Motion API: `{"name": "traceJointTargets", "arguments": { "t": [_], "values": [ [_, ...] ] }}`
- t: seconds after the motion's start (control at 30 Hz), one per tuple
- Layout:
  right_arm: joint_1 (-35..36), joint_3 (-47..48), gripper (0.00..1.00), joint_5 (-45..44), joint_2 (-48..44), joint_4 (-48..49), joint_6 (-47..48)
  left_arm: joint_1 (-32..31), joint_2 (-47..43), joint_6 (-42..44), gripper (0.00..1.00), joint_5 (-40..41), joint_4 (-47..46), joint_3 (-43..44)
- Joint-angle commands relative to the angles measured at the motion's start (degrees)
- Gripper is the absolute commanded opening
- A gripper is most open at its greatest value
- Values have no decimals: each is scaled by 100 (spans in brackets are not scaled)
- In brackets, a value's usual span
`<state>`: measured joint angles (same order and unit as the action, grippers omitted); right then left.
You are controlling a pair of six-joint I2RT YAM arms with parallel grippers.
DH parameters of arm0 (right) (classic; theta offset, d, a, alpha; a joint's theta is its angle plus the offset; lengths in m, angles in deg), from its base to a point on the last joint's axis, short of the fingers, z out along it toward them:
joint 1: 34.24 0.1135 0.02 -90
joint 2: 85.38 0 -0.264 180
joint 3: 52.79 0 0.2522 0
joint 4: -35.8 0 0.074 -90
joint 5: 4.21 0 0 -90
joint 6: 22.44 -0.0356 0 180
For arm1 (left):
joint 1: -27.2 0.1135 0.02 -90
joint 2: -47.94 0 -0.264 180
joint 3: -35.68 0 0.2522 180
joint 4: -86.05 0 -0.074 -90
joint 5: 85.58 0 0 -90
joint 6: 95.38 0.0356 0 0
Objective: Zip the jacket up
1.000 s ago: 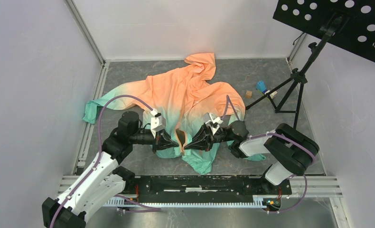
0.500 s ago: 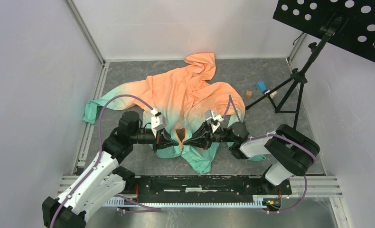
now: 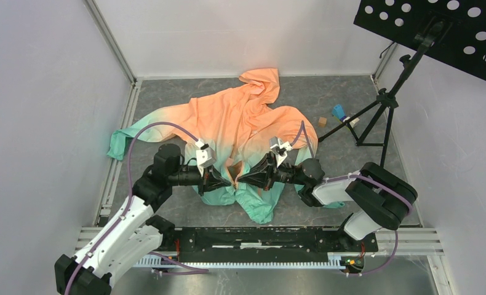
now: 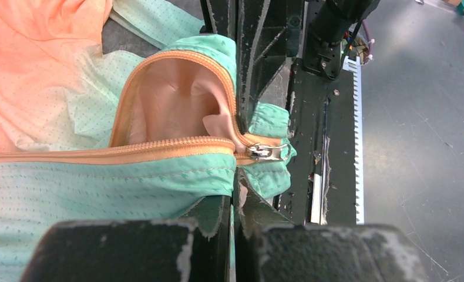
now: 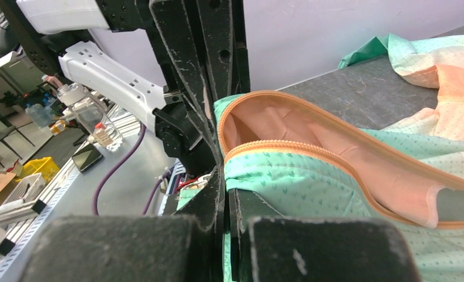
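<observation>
The jacket (image 3: 240, 120) lies spread on the grey table, orange at the hood and chest and mint green at the hem. My left gripper (image 3: 226, 180) and right gripper (image 3: 242, 179) meet tip to tip at the hem's middle. In the left wrist view my left gripper (image 4: 235, 179) is shut on mint hem fabric just below the silver zipper slider (image 4: 266, 152). The orange zipper tape (image 4: 130, 150) runs left from the slider, and the front gapes open above it. In the right wrist view my right gripper (image 5: 225, 179) is shut on the mint hem (image 5: 312, 176) of the other side.
A black tripod stand (image 3: 379, 107) rises at the right under a perforated black board (image 3: 437, 31). A small wooden block (image 3: 322, 121) and a blue object (image 3: 339, 112) lie by its legs. White walls enclose the table. Bottles (image 5: 94, 123) stand beyond the table edge.
Both grippers have moved a little toward the far side of the table, carrying the pinched hem with them. They stay shut and tip to tip.
</observation>
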<state>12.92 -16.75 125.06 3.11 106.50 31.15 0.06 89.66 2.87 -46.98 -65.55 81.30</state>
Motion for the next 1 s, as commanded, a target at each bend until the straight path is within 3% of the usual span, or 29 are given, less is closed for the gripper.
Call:
{"name": "traceJointTargets", "arguments": {
  "t": [0.0, 0.13, 0.27, 0.37, 0.47, 0.63, 0.83, 0.87, 0.9, 0.97],
  "values": [
    [-18, 168, 0, -421, -79, 2205, 78, -37, 17, -9, 2, -584, -194, 0],
    [-16, 294, 0, -244, 68, 2337, 144, -81, 147, -124, 2, -795, -264, 24],
    [-31, 270, 0, 5, 284, 2762, 125, -81, 119, -194, 4, -239, -106, 211],
    [-31, 288, 0, 105, 322, 2765, 159, -81, 23, -548, 23, 428, -46, 361],
    [-31, 228, 0, 125, 286, 2764, 284, -81, -162, -1092, 48, 755, -222, 358],
    [-33, 232, 0, 133, 319, 2762, 332, -75, -528, -2002, 59, 1302, -194, 402],
    [-33, 259, 0, 121, 365, 2760, 368, -80, -1383, -4477, 67, 2629, -135, 64],
    [-39, 267, 0, 112, 367, 2766, 364, -81, -1559, -5058, 77, 2732, -223, -92],
    [-32, 268, 1, 108, 363, 2757, 368, -81, -1741, -5516, 98, 2817, -247, -248],
    [-35, 260, 0, 114, 362, 2764, 363, -81, -2149, -6320, 100, 3346, 271, -388]
  ]
}}
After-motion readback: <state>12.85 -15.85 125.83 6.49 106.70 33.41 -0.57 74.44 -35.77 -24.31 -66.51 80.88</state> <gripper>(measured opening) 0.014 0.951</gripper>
